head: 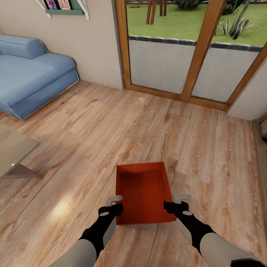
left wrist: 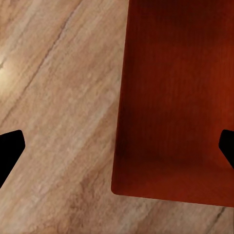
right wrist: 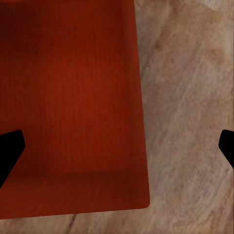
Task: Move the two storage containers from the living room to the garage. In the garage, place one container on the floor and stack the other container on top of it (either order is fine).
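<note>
Head view: we look down on light wood planks (head: 88,125), blue sofa (head: 20,74) and glass doors (head: 190,44) ahead. One storage container (head: 143,193) sits on the planks between our spread-open left gripper (head: 114,204) and right gripper (head: 174,201), each straddling a wall.

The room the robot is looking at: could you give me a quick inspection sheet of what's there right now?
Surface: light wood plank floor, indoors.
Job's things: one orange-red storage container, open-topped and empty, upright on the floor straight ahead.
Clutter: nothing seen on the floor around the container.
Grippers: left gripper and right gripper open, one at each long side of the container near its close end; in both wrist views the fingers straddle a wall, contact unclear.
Cables: nothing seen.
Surroundings: blue sofa, pale table corner, wood-framed glass doors onto a lawn.
</note>
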`<state>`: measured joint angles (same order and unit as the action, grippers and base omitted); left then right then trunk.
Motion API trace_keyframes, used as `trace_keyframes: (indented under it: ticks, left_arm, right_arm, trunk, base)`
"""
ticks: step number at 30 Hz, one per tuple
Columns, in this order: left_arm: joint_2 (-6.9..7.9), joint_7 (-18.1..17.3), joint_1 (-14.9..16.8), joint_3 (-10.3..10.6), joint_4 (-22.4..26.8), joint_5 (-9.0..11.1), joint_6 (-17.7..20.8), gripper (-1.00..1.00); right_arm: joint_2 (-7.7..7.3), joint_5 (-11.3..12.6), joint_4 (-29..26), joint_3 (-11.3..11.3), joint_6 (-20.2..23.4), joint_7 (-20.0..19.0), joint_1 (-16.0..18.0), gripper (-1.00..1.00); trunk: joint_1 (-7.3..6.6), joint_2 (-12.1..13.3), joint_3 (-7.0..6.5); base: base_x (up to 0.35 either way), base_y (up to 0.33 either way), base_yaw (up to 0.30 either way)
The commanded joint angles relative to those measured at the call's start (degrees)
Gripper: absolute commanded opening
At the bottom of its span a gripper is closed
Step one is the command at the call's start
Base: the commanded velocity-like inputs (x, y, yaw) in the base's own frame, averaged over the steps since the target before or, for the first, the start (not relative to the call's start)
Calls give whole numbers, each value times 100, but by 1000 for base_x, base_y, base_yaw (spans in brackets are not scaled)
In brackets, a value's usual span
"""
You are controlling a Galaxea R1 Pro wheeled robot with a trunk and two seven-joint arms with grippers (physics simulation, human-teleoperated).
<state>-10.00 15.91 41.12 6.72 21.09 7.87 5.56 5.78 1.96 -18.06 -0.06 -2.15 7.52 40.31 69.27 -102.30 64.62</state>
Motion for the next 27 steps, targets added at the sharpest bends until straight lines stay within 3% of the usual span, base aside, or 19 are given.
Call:
trace_keyframes:
  ticks: [1,27]
  left_arm:
    - [0,43,1,33,9,61,23,100]
    - [0,26,1,31,18,65,8,100]
  right_arm:
    - [2,22,4,0,-22,14,3,100]
    - [-13,6,4,15,-30,36,3,100]
  trunk:
    - [22,-43,22]
    - [593,-1086,488]
  base:
    - [0,0,0]
    - [0,0,0]
